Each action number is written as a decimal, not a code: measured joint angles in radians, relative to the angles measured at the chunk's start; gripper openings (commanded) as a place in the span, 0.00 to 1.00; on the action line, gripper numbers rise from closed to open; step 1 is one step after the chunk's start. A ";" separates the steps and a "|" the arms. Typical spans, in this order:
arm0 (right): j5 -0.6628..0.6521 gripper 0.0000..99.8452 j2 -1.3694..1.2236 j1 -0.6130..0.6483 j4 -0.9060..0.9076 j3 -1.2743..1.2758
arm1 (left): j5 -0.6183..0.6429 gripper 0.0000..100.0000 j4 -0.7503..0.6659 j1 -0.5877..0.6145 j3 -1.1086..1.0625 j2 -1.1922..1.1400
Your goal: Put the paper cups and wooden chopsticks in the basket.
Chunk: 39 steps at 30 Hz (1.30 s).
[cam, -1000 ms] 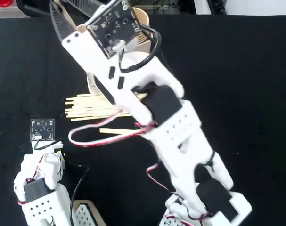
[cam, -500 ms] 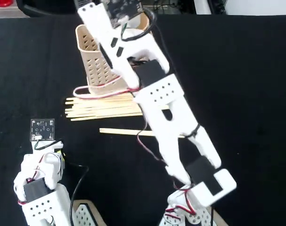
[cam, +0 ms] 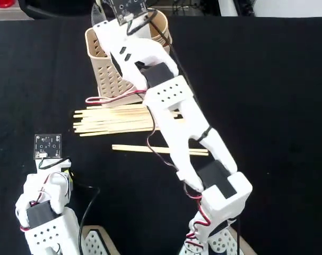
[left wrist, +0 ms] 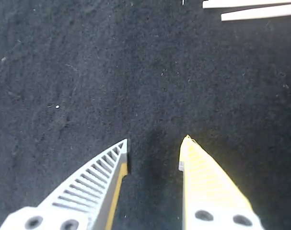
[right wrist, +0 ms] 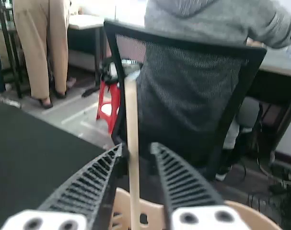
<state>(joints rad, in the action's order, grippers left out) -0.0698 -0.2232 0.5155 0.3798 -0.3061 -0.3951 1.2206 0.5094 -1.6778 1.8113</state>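
The two black fingers [right wrist: 92,177] of the right gripper [right wrist: 135,146] were opening around one wooden chopstick [right wrist: 131,115], which stood upright between them and rose well above their tips. Just below the tips I could see the pale rim of the basket [right wrist: 119,211], and behind it, in the room, a black chair [right wrist: 193,96]. Seen from above, the right arm [cam: 171,95] was stretched far across the black table [cam: 267,106], with its wrist over the open top of the basket [cam: 110,74], which stood at the far edge of the table. A paper cup [cam: 162,31] was at the right side of the basket, but I could not tell if it was inside it or only behind it. In front of the basket, a bundle of chopsticks [cam: 110,121] lay flat on the table, partly under the arm. Two chopsticks lay apart from the bundle, a little nearer to the robot. The left gripper [left wrist: 155,140] had its fingers spread with nothing between them. It pointed down at bare table [left wrist: 87,72], and the ends of two chopsticks [left wrist: 250,9] lay beyond its tips. The left arm [cam: 44,204] was folded low at the near left corner, well apart from the basket.
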 measured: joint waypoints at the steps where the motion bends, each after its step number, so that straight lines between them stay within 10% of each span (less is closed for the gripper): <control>1: 0.000 0.36 0.000 0.000 0.046 -0.031 | 0.000 0.18 0.000 0.000 0.000 0.000; 14: -0.014 0.11 0.002 0.003 0.947 -0.718 | 0.000 0.18 0.000 0.000 0.000 0.000; 22: -0.368 0.07 0.008 0.091 1.350 -0.901 | 0.000 0.18 0.000 0.000 0.000 0.000; 32: -0.672 0.15 0.315 0.279 1.326 -0.018 | 0.000 0.18 0.000 0.000 0.000 0.000; 39: -0.692 0.19 0.393 0.301 0.950 0.641 | 0.000 0.18 0.000 0.000 0.000 0.000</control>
<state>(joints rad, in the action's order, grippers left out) -0.7618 0.1695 0.8163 1.3295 0.3353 -0.3951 1.2206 0.5094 -1.6778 1.8113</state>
